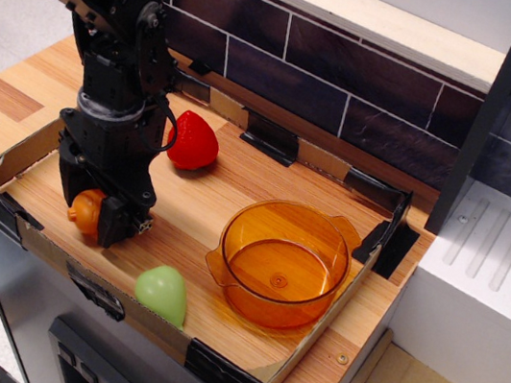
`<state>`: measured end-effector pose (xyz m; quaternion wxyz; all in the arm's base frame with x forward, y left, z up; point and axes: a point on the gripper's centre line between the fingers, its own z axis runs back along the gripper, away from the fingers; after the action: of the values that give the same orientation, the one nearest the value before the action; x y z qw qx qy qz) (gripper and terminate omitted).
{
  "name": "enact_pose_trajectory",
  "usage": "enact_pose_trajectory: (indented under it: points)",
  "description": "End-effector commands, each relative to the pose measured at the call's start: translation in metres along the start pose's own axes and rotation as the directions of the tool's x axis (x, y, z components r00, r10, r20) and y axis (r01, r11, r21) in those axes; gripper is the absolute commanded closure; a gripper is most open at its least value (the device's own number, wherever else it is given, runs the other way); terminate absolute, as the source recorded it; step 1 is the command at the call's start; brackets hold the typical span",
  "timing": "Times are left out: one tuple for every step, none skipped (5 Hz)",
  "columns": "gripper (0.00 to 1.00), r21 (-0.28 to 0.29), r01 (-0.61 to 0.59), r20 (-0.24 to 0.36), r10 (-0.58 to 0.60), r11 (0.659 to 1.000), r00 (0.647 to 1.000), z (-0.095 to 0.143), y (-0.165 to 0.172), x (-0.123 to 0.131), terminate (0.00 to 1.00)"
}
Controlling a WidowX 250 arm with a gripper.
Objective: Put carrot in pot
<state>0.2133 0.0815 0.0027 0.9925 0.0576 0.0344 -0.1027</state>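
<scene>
Carrot (88,211): you find it at the near left of the tray (266,185), orange knob end showing between the two black fingers of your gripper (89,215). Jaws stand on either side of it and appear to be pinching it, though contact on the far side is hidden. Whether it is clear of the wood you cannot tell from this view.

Pot (281,264): amber, round, two side handles, sitting at the near right of the tray, well apart from the carrot. Nothing lies inside it.

Strawberry (192,141): red, far left of the tray, just beside the arm, not in your path.

Green pear-shaped toy (161,293): near edge, between carrot and pot.

Progress, as you may judge it: the grasp looks made or nearly made; the lift, the carry rightward and the release over the pot are all left to do.
</scene>
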Motion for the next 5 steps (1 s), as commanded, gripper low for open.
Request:
enact_pose_trajectory:
  points:
    - [1.0, 0.0, -0.005, 0.018, 0.005, 1.0, 1.0, 0.008, 0.011, 0.009, 0.0]
    - [1.0, -0.005, -0.031, 0.071, 0.031, 1.0, 0.997, 0.037, 0.016, 0.009, 0.0]
    - [1.0, -0.031, -0.076, 0.131, 0.079, 0.997, 0.988, 0.083, 0.014, 0.013, 0.0]
    - [1.0, -0.071, -0.121, 0.161, 0.131, 0.99, 0.978, 0.114, -0.007, 0.027, 0.0]
    - [1.0, -0.127, -0.125, 0.066, 0.134, 0.984, 0.989, 0.117, -0.038, 0.049, 0.0]
